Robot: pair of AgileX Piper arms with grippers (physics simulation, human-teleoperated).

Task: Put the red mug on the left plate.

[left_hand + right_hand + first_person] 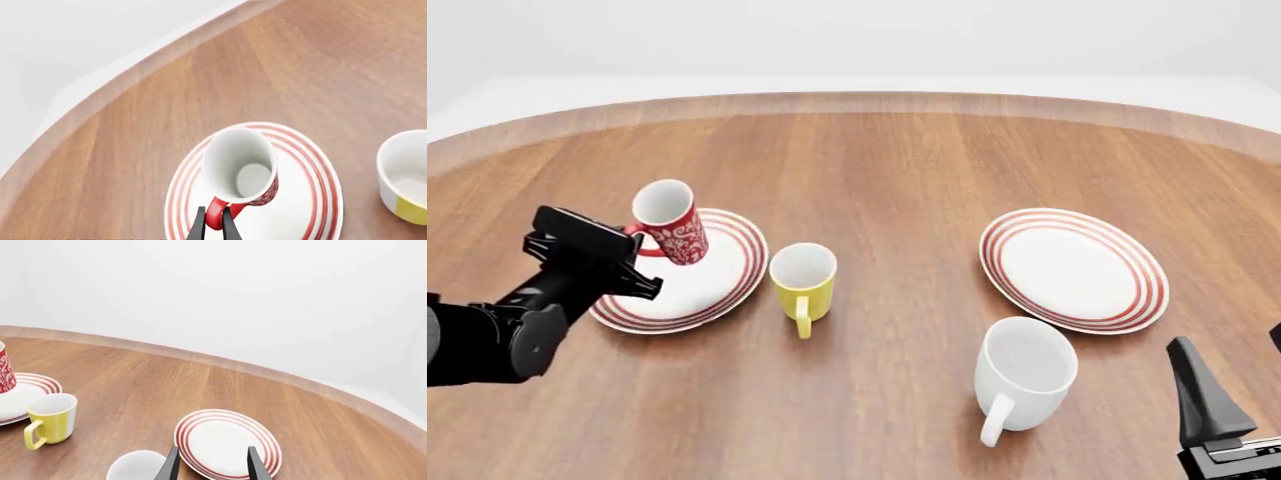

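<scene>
The red mug (pixel 671 222), patterned with white swirls, hangs tilted over the far left part of the left plate (pixel 714 285). My left gripper (pixel 638 248) is shut on its red loop handle. In the left wrist view the two dark fingers (pixel 197 227) pinch the handle, with the red mug (pixel 240 167) showing its white inside over the ringed left plate (pixel 300 200). I cannot tell whether the mug's base touches the plate. My right gripper (pixel 1234 385) is open and empty at the near right edge, far from the mug; it also shows in the right wrist view (pixel 213 467).
A yellow mug (pixel 802 280) stands just right of the left plate. A larger white mug (pixel 1024 370) stands near the front, right of centre. The second ringed plate (pixel 1074 270) lies at the right, in front of my right gripper. The table's edge (pixel 854 98) runs straight behind.
</scene>
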